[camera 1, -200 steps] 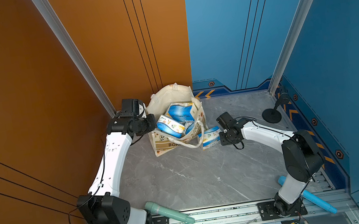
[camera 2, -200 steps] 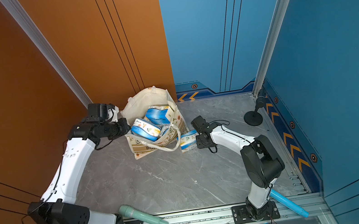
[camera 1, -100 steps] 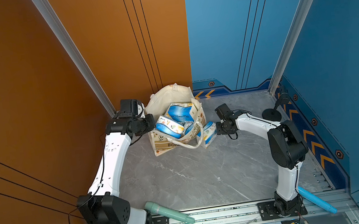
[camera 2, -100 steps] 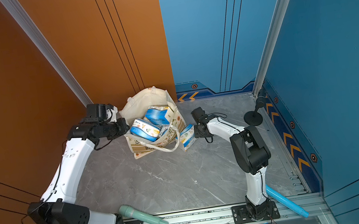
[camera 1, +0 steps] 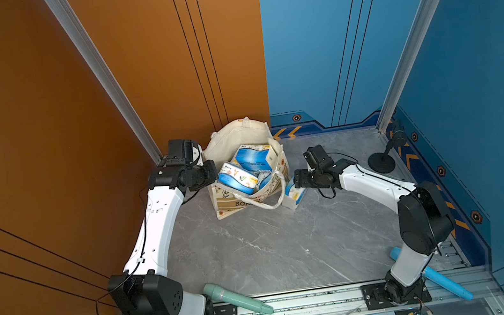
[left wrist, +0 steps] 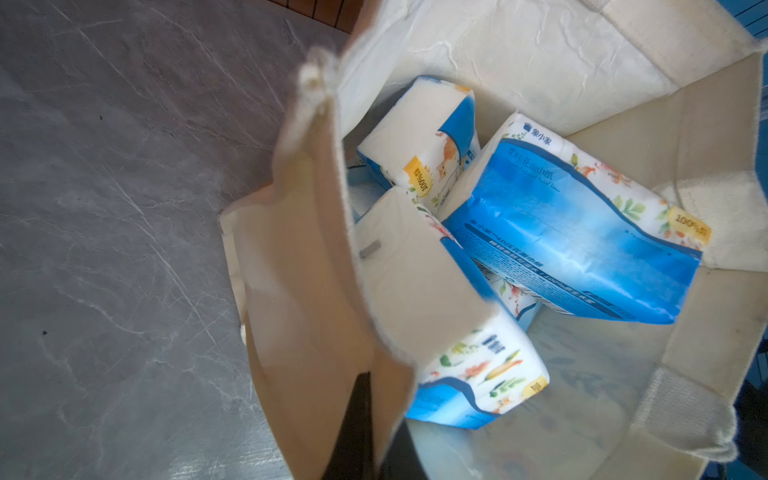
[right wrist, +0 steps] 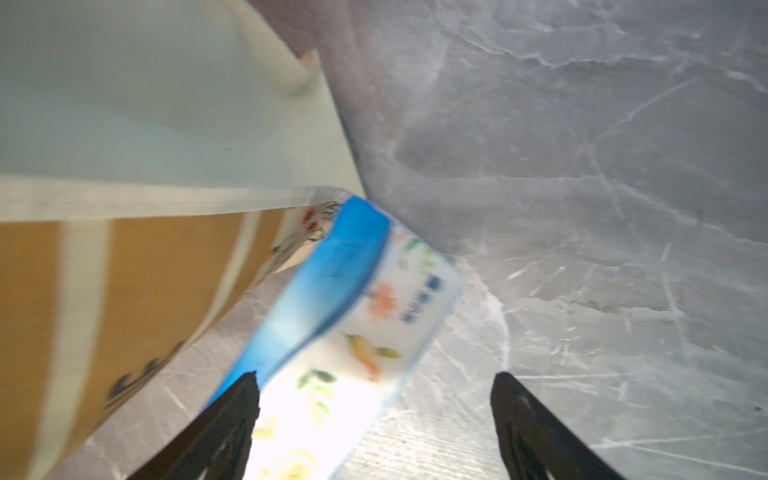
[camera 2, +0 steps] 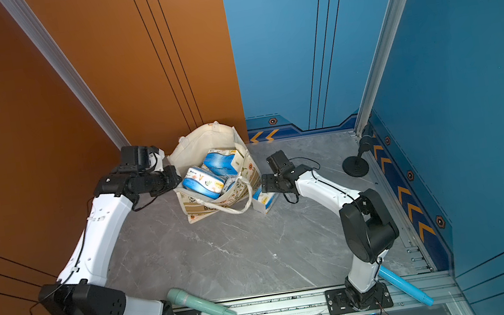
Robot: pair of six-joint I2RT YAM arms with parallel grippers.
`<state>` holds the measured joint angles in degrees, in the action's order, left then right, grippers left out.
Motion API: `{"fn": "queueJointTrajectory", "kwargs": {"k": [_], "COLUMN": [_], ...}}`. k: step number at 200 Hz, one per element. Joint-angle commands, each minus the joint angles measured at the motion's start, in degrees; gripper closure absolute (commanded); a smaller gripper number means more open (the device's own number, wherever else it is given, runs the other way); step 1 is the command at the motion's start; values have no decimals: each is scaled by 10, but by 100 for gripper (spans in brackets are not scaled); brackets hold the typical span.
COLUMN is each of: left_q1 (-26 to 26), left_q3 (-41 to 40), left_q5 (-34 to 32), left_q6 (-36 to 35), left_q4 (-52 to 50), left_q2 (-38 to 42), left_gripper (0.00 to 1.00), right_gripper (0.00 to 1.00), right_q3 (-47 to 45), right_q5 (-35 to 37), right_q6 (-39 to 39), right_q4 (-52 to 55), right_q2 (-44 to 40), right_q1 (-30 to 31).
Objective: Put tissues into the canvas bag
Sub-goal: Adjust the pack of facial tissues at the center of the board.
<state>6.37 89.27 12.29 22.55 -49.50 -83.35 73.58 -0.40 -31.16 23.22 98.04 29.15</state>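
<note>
The tan band [camera 1: 234, 205] of the cream canvas bag [camera 1: 234, 137] shows "BON"; yellow badges [left wrist: 690, 226] on the blue-and-white plastic-wrapped tissue packs [left wrist: 582, 232] inside read "100%".

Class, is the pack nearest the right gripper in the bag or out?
Out: the pack rests on the table beside the canvas bag's outer wall.

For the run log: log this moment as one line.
left claw: shut on canvas bag rim | right claw: open at loose tissue pack, outside bag | in bag: several packs
</note>
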Motion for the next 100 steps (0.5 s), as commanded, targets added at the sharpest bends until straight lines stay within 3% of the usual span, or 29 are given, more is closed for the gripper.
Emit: {"fn": "queueJointTrajectory", "kwargs": {"k": [1,36,100], "left_q1": [-4,-4,-7], "left_q3": [15,13,7], "left_q5": [17,17,18], "left_q6": [-6,-6,-11], "left_q4": [17,16,17], "left_q2": [3,6,12], "left_gripper": [100,100,100], "right_gripper": [9,0,0], "right_q3": [-30,-12,6], "right_q5": [-8,-1,14], "right_q6": [-39,-57,-83], "right_q4": [-31,-22,-60], "right_q2": [-4,33,73], "right_q1": [11,32,45]}}
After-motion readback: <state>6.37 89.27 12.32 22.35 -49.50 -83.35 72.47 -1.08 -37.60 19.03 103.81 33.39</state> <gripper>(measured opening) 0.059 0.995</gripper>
